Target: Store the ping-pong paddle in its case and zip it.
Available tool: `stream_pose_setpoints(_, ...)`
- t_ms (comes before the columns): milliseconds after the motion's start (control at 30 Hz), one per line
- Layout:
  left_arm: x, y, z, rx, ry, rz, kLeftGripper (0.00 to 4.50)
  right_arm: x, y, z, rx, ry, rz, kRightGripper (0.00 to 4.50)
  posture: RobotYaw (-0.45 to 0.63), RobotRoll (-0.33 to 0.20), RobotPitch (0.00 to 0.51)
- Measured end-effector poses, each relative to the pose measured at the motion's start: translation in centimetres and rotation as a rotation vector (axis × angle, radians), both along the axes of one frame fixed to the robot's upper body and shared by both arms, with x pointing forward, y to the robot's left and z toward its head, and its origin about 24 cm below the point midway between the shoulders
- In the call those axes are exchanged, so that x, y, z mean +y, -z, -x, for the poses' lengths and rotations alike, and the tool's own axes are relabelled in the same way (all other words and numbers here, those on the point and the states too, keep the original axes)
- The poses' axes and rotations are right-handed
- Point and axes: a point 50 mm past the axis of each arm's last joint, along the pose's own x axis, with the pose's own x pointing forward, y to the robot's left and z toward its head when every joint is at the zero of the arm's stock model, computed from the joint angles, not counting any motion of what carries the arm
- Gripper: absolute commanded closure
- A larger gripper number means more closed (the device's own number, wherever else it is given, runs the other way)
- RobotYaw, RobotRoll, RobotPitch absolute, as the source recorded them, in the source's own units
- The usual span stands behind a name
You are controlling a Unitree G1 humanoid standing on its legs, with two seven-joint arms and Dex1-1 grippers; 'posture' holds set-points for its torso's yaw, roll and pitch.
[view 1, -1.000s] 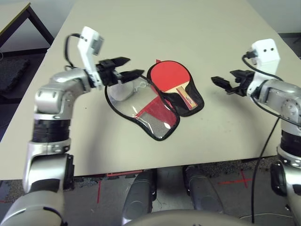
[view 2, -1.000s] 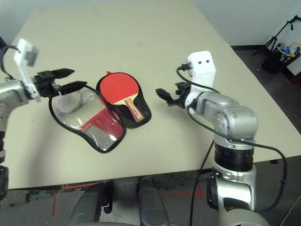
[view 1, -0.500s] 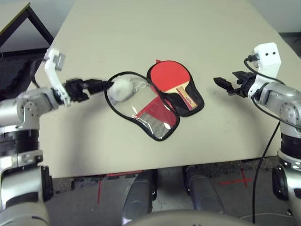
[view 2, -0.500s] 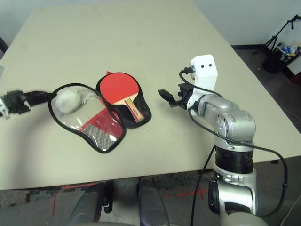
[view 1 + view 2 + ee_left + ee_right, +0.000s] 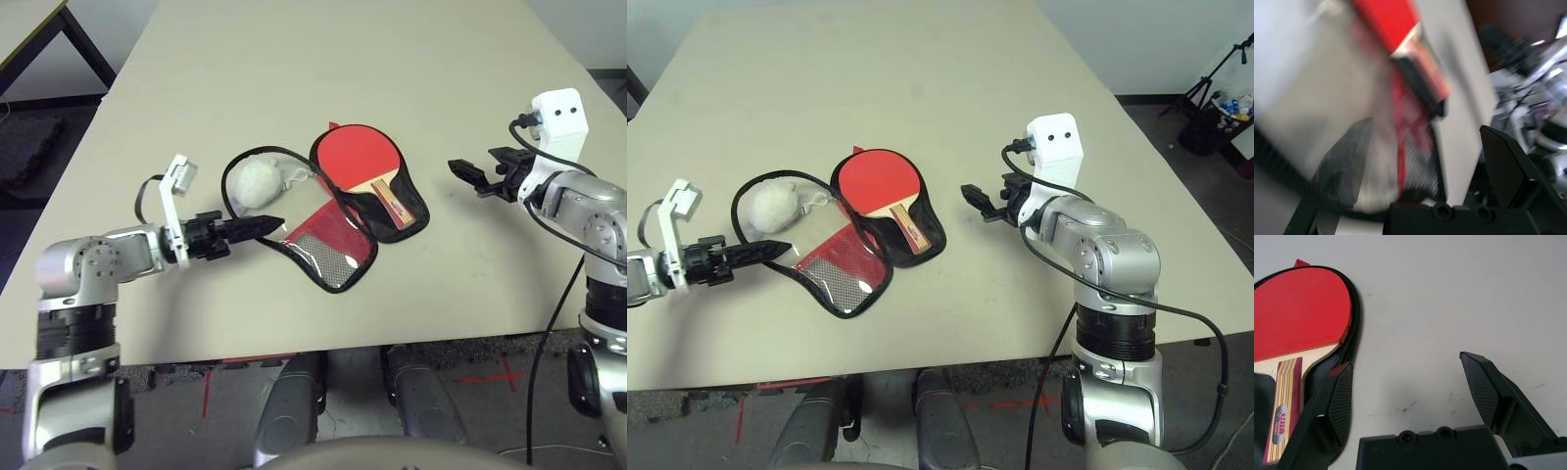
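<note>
Paddle (image 5: 358,157) is lying in the open case (image 5: 345,257), mid-frame. Left gripper (image 5: 257,226) (wide, empty) is nosing its clear flap; right gripper (image 5: 470,174) is gaping too. Snagging the pom-pom (image 5: 254,182) cord risks dragging everything.

A broad beige matte-topped table (image 5: 323,78) takes up most of the scene, its near edge running across at 6 o'clock. At 11 o'clock a second pale tabletop on dark metal legs (image 5: 59,39) stands beside it, over dark grey carpet floor (image 5: 29,147). Red tape marks on the grey floor (image 5: 490,377) lie below the near edge, at 5 o'clock. At 2 o'clock a black tripod stand (image 5: 1205,78) stands near a pale wall (image 5: 1136,39).
</note>
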Motion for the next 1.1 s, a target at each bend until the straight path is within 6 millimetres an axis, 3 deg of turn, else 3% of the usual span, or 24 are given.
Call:
stream_pose_setpoints(167, -3.3, -3.2, -1.8, -0.115, 0.069, 0.077, 0.0, -0.2, 0.1, -0.2, -0.009, 0.026, 0.002, 0.02, -0.03, 0.0, 0.198)
stream_pose_setpoints(367, -6.8, -5.4, -3.8, -0.177, 0.147, 0.149, 0.0, -0.5, 0.7, -0.4, 0.004, 0.072, -0.011, 0.02, -0.04, 0.0, 0.195)
stream_pose_setpoints(567, -10.1, -4.8, -6.2, -0.19, 0.154, 0.153, 0.0, -0.8, 1.3, -0.9, 0.014, 0.143, -0.081, 0.02, -0.04, 0.0, 0.192)
stream_pose_setpoints(667, -10.3, -4.2, -6.6, -0.183, 0.14, 0.144, 0.0, -1.0, 1.4, -1.0, 0.031, 0.175, -0.19, 0.02, -0.05, 0.0, 0.19)
stream_pose_setpoints(767, -10.4, -5.4, -6.4, -0.248, 0.156, 0.128, 0.0, -0.3, 1.8, -0.9, 0.128, 0.144, -0.403, 0.02, -0.04, 0.0, 0.187)
stream_pose_setpoints(900, -9.1, -6.7, -5.3, -0.402, 0.142, 0.002, 0.0, -0.2, 3.1, 0.1, 0.277, 0.119, -0.598, 0.02, -0.04, 0.0, 0.186)
stream_pose_setpoints(1100, -5.7, -3.9, -5.6, -0.592, -0.029, -0.317, 0.0, -0.8, 3.4, 0.9, 0.359, 0.11, -0.715, 0.02, -0.02, 0.0, 0.183)
